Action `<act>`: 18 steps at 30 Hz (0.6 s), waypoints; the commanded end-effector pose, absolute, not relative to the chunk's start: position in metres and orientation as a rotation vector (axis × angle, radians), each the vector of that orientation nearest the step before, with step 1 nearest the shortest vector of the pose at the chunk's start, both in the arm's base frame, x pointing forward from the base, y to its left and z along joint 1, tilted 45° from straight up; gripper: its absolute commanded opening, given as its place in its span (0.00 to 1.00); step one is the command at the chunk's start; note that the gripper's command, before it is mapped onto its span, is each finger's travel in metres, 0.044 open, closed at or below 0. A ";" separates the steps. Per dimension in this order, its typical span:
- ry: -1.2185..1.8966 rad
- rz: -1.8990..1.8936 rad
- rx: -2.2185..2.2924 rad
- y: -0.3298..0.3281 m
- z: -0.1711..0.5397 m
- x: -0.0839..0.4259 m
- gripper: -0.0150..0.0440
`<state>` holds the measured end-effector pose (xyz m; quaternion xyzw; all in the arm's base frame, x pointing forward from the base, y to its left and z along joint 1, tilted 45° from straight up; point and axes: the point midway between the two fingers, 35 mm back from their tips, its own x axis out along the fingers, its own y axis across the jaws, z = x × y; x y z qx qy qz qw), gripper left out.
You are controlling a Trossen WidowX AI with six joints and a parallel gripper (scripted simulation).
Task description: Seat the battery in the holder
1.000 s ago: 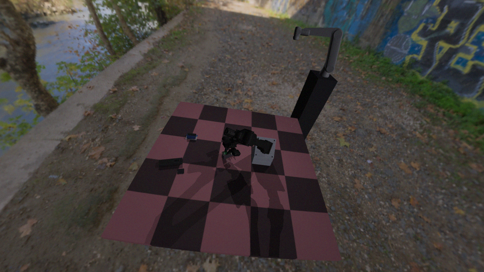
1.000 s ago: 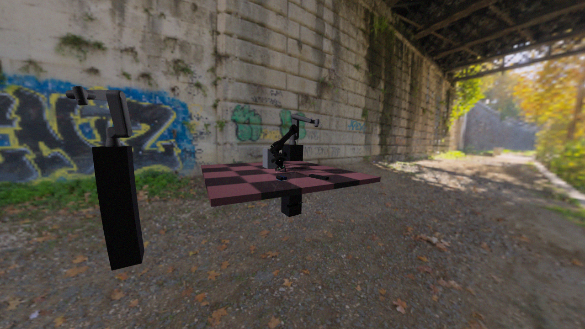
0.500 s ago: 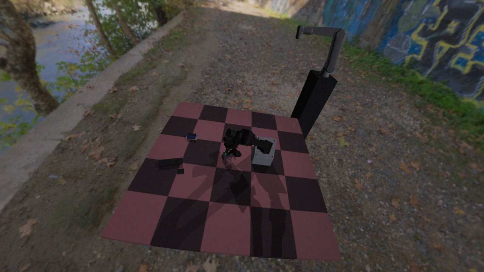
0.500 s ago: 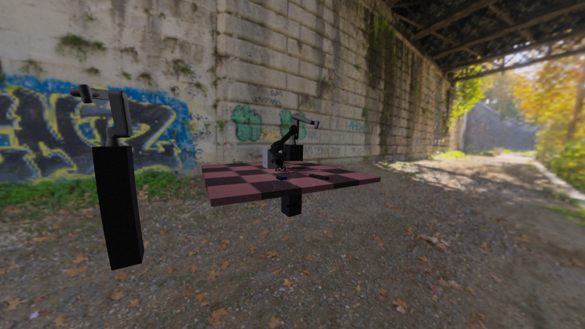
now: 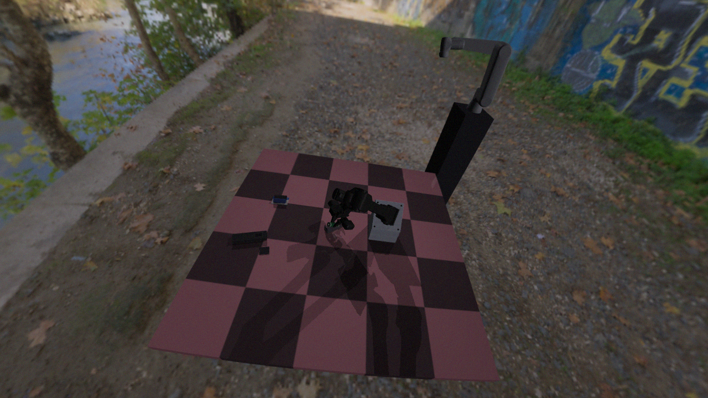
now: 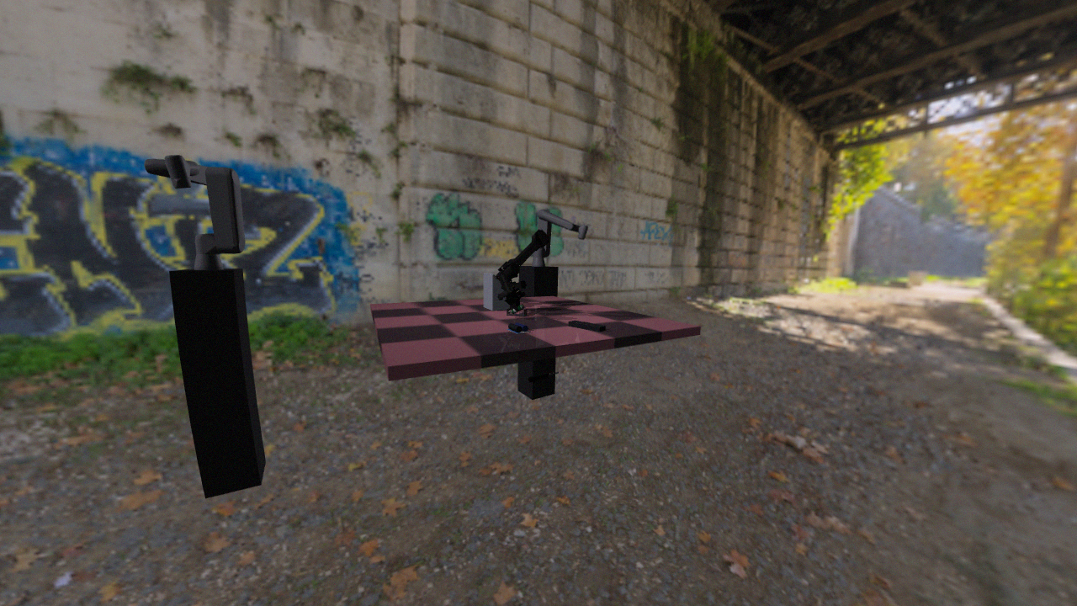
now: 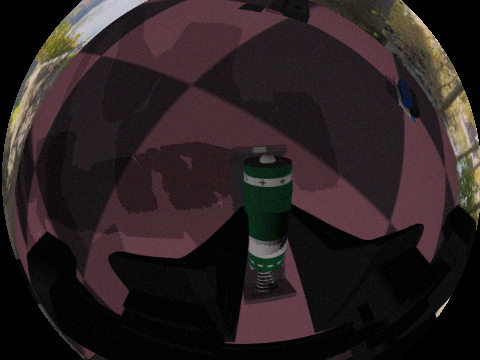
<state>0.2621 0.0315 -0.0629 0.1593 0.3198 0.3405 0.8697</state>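
Checkered table [image 5: 330, 334] [image 6: 444, 348] [image 7: 320, 60], dark remote-like bar [image 5: 249, 237] [image 6: 586, 325], seemingly blue gadget [image 5: 280, 199] [image 6: 517, 327] [image 7: 405, 94]

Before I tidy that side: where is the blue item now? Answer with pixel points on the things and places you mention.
In the top view, the small blue item [image 5: 279, 200] [image 6: 517, 327] [image 7: 405, 94] sits left of the arm, beyond the long black block [image 5: 249, 237] [image 6: 586, 325].

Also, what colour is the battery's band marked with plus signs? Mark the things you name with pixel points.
White, on the green cylindrical battery [image 7: 269, 205]; it shows best in the wrist view.
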 end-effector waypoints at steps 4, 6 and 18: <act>0.675 0.707 0.336 0.031 -0.068 0.254 0.39; 0.675 0.705 0.336 0.030 -0.069 0.253 0.39; 0.681 0.690 0.330 0.029 -0.072 0.247 0.39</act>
